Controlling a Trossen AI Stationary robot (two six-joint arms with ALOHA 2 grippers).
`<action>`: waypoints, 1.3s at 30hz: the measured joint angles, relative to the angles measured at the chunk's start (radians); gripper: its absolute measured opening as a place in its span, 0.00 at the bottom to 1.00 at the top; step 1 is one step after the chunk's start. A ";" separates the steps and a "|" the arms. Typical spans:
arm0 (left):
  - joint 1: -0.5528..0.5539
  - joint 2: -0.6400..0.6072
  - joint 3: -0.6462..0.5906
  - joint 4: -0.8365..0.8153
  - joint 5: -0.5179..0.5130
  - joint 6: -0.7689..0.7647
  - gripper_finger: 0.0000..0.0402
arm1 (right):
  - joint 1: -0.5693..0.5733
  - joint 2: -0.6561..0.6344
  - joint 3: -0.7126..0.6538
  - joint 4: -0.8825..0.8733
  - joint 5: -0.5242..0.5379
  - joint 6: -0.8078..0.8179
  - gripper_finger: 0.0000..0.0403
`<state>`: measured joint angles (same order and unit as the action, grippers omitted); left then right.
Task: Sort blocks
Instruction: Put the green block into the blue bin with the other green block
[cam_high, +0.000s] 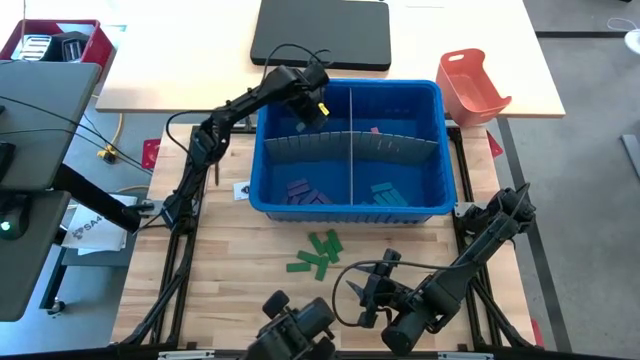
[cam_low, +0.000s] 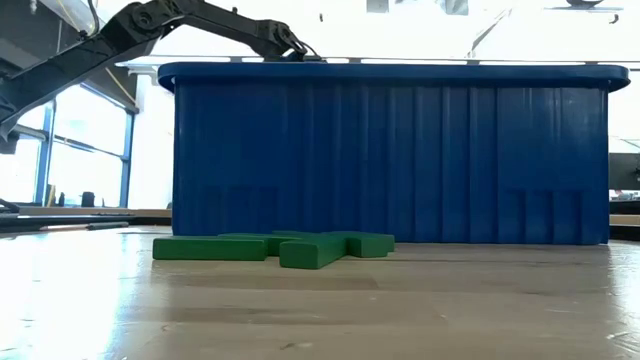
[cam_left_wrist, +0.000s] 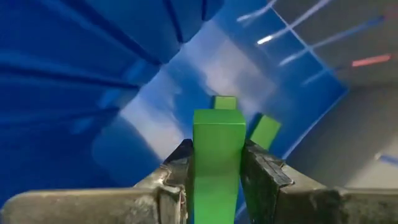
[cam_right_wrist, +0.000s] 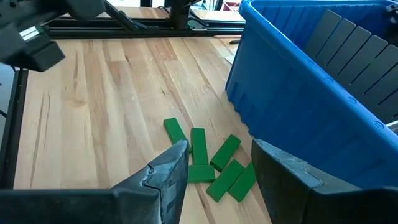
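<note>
Inside the blue bin, left end effector clenched on a green block, bin floor blurred.

Only partly legible printing: letters "SAA" on a white sheet beyond the table's left edge. Nothing else readable anywhere.

Bright, even light; low view backlit by windows; left wrist view blurred, streaked with glare.
</note>
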<state>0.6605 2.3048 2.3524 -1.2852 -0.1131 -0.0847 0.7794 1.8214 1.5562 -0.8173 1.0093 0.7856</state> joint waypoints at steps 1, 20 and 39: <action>0.000 0.001 0.000 -0.001 0.000 -0.037 0.21 | 0.000 0.000 0.000 0.001 0.000 0.000 0.43; 0.006 0.006 -0.239 0.203 0.039 -0.339 0.21 | 0.005 0.000 0.000 0.006 -0.016 0.002 0.43; 0.021 -0.007 -0.320 0.251 0.179 -0.261 0.33 | 0.007 0.000 0.000 0.006 -0.011 0.010 0.43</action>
<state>0.6811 2.2981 2.0323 -1.0338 0.0656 -0.3453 0.7860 1.8214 1.5562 -0.8112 0.9985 0.7956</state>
